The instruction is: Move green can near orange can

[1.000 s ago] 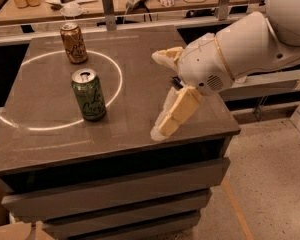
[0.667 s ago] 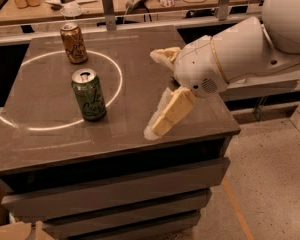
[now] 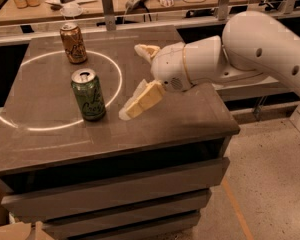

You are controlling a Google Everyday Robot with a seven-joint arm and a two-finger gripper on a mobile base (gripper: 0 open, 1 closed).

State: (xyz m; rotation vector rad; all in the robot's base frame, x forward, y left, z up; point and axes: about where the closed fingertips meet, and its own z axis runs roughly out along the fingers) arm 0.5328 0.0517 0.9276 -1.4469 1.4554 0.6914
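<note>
My gripper (image 3: 133, 81), fingers spread, hangs just right of the green can (image 3: 89, 95); bare table (image 3: 55, 146), I think, lies between.

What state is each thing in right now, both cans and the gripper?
green can: upright on the table, not gripped.
orange can: upright, farther back on the table, apart from the green can.
gripper: open and empty, over the table to the right of the green can, not touching it.
</note>
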